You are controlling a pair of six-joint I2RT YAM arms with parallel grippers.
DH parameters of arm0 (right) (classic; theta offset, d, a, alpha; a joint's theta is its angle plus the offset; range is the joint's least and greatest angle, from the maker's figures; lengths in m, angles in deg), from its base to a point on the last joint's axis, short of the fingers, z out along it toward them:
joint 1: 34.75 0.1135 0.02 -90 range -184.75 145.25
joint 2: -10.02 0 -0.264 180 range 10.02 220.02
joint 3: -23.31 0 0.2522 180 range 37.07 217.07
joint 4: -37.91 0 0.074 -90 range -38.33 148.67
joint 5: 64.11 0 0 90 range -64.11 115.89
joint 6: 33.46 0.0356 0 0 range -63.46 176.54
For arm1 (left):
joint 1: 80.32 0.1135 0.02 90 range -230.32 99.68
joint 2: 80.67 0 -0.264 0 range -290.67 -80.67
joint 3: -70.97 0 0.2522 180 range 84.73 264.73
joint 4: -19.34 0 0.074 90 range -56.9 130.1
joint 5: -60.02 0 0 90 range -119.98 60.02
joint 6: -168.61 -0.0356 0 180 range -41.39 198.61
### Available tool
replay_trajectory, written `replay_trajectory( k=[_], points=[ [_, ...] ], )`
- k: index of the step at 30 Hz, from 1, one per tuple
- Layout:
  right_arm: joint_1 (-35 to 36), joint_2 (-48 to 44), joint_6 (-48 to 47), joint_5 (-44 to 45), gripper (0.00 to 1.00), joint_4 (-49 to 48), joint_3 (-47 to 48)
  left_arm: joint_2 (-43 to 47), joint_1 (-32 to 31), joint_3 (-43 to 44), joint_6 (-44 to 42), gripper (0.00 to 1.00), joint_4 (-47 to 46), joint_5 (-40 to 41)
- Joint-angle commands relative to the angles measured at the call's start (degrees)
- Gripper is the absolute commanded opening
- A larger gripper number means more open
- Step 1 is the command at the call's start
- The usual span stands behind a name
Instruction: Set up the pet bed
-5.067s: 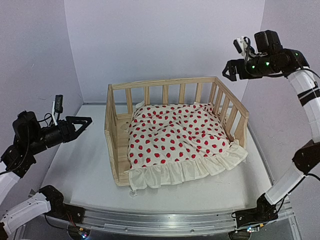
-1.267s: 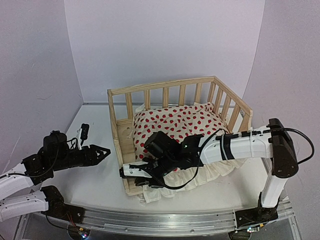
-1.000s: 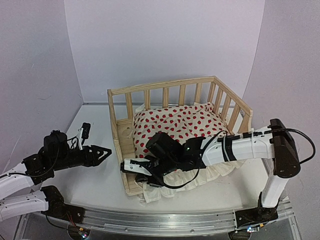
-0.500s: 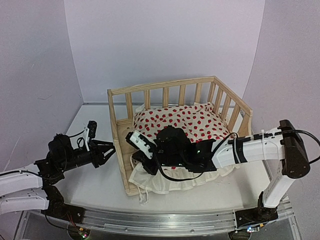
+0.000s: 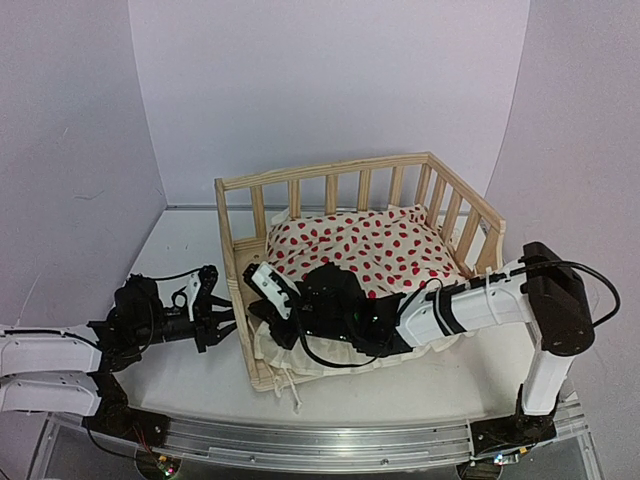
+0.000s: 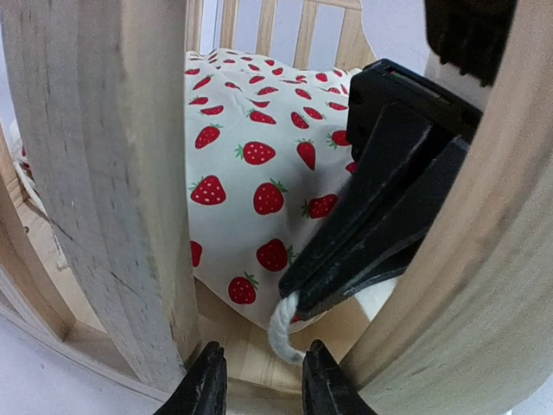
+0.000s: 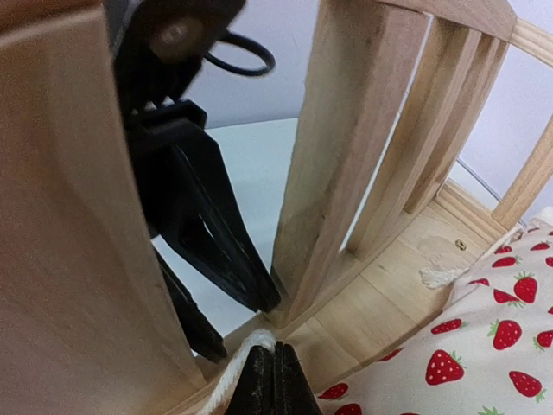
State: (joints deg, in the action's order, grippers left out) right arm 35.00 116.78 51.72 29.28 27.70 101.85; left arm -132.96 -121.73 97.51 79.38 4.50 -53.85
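Note:
The pet bed [image 5: 330,170] is a pine frame with slatted rails, and its strawberry-dotted cushion [image 5: 375,250] lies inside. My right gripper [image 7: 272,367] is shut on a white tie string [image 7: 232,370] at the cushion's front left corner. It holds the string's end at a gap between two slats of the left rail [image 7: 333,164]. From outside that rail my left gripper [image 6: 259,385] points into the same gap. Its jaws stand apart, and the string's end [image 6: 283,324] hangs just above them, out of the right gripper's black fingers [image 6: 380,199].
A second tie string [image 7: 441,275] lies loose on the bed's wooden floor near the back corner. Another string [image 5: 290,395] dangles over the bed's front edge. The right arm [image 5: 470,300] stretches across the cushion's front ruffle. Purple walls close in on three sides.
My left gripper has moved right up to the bed's left rail and narrowed its jaws. My right gripper has carried the tie string left to the gap in the rail.

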Motion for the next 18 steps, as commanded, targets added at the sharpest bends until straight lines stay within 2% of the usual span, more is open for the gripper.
replay_trajectory(
  k=[1, 6, 10, 16, 18],
  points=[
    [-0.15, 1.27, -2.24, -5.54, 0.0, -11.19, 0.08, -2.4, -0.34, 2.1, -2.29, 0.36, -5.57, -3.73],
    [-0.19, 2.11, -3.56, -11.04, 0.0, -14.43, -0.66, 0.69, -0.34, -0.8, -2.47, 0.48, -6.35, 0.91],
    [-0.56, 2.99, -2.18, -13.68, 0.0, -15.56, -0.65, 3.16, -0.34, -2.78, -4.66, 0.54, -6.76, 0.46],
    [-0.67, 2.61, -1.02, -13.11, 0.0, -15.46, -1.16, 2.81, -0.34, -1.43, -5.34, 0.51, -7.33, -4.21],
    [-0.67, 2.28, -1.19, -13.09, 0.0, -15.16, -1.67, 2.19, -0.34, -0.89, -4.93, 0.47, -7.55, -4.83]
  ],
)
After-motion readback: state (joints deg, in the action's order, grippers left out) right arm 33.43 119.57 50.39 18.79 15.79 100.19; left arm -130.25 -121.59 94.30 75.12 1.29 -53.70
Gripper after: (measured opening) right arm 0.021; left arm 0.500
